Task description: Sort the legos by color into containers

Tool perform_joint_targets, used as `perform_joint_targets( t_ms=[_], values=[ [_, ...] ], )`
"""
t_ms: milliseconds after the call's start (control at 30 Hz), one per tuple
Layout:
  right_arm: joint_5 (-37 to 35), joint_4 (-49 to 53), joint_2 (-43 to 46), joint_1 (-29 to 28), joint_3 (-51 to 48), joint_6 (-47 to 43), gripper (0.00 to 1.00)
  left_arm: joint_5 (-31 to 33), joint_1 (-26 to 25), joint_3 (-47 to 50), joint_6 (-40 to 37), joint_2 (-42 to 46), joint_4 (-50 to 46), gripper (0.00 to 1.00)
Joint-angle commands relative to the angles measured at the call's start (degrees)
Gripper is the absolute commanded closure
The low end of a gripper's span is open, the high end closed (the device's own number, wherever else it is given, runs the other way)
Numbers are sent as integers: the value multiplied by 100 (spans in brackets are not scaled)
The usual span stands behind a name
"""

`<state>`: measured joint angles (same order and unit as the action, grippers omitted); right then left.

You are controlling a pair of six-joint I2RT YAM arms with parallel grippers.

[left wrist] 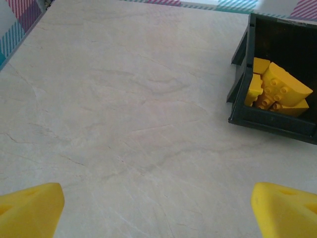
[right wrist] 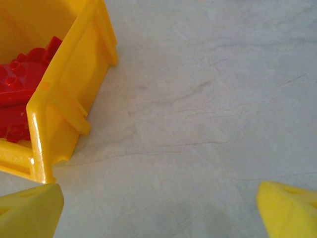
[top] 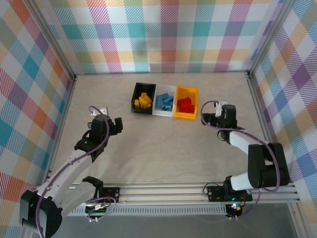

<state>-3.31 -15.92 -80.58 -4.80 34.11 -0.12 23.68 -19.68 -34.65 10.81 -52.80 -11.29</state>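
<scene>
Beige tabletop (top: 163,148), containers (top: 186,89) in a left-to-right row, left gripper (top: 118,124) and right gripper (top: 205,119) both spread

The left end effector (left wrist: 158,213) is spread wide, its two yellow fingertips (left wrist: 29,210) well apart, bare counter (left wrist: 138,109) between them, gripping nothing. Ahead and off to the right, toward the counter's far edge, the black bin (left wrist: 270,124) stands open-topped, and there are yellow legos (left wrist: 277,89) heaped inside against its near wall.
</scene>
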Motion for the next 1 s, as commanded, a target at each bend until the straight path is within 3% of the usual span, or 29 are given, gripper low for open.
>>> perform_joint_targets(
  t_ms=[0, 267, 467, 700, 867, 967],
  values=[
    [154, -528, -43, 149, -100, -155, 0, 162, 82, 7, -84, -14, 179, 3],
    [477, -2267, -292, 302, -747, -122, 0, 454, 164, 107, -131, 8, 201, 3],
    [297, -3741, -730, 301, -1341, -48, 0, 467, 296, 361, -246, 20, 677, 3],
    [346, -3751, -720, 304, -1372, -98, 0, 528, 338, 968, -848, -389, 2121, 3],
    [306, -3906, -709, 298, -1443, -64, 0, 542, 472, 1268, -977, -1242, 3522, 2],
    [259, -3274, -740, 303, -1105, -8, 0, 566, 546, 1198, -1166, -2012, 4141, 2]
  ],
)
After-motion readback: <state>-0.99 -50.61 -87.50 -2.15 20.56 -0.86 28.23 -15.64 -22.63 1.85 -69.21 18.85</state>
